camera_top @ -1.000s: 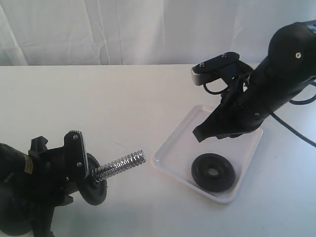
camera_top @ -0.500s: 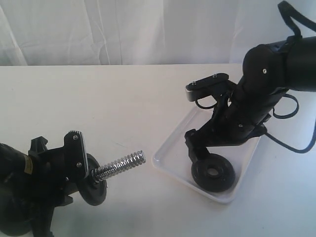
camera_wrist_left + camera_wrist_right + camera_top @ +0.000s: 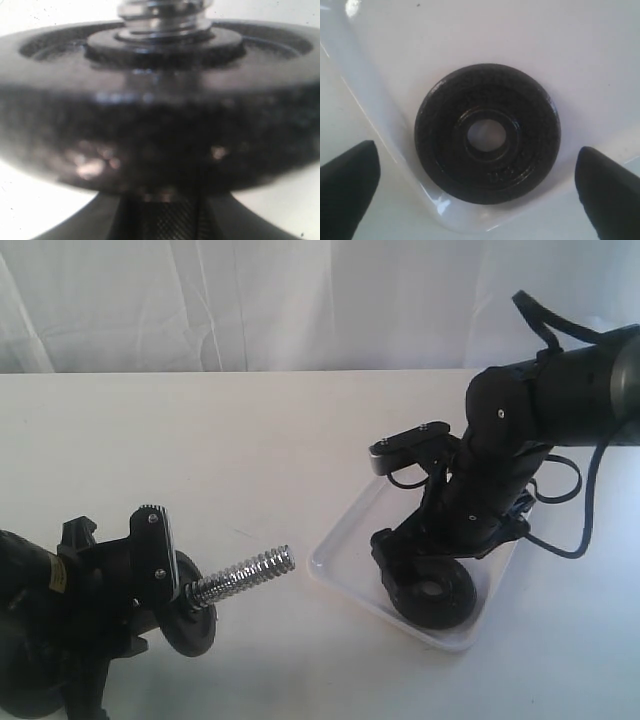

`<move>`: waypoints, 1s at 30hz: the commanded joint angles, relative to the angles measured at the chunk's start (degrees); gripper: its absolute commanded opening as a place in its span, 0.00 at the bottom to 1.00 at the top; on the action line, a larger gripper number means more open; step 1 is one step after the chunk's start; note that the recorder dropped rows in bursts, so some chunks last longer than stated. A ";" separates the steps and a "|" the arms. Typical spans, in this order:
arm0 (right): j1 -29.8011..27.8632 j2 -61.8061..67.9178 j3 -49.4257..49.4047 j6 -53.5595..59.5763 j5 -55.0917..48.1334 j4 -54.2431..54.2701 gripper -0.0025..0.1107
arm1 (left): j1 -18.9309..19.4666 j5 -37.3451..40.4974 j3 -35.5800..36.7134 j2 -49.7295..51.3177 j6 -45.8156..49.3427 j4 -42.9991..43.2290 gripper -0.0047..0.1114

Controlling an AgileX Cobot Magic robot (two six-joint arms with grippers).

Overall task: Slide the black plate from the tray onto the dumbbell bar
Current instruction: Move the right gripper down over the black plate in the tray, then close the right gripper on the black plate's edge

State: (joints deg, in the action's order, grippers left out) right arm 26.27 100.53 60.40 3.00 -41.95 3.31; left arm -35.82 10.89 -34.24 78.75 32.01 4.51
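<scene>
- Right end effector [image 3: 479,192] is spread wide, fingertips either side of the black plate [image 3: 445,135].
- Plate lies flat near a corner of the tray [image 3: 470,40]; I'd centre, drop lower, then pinch across the rim.
- Left end effector [image 3: 165,585] pinches the dumbbell bar [image 3: 245,575], threaded end free.

dumbbell bar [image 3: 245,574]: one threaded end visible; remainder hidden behind mounted disc [image 3: 190,618] and left hand [image 3: 150,560].
left wrist view: blurred; disc cut off at both sides.
black plate [image 3: 432,592]: far rim covered by right hand [image 3: 428,562] in exterior view.
right hand fingertips [image 3: 350,190]: cut off at right wrist view's edges.
</scene>
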 commanded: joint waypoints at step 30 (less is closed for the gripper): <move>-0.10 6.98 0.32 -0.24 2.15 -2.09 0.95 | -0.26 -3.15 -1.19 -2.24 -0.48 -0.22 0.04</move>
State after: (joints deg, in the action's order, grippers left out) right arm 26.27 106.72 60.40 2.85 -39.74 1.30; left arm -35.82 10.99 -34.24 78.75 32.01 4.51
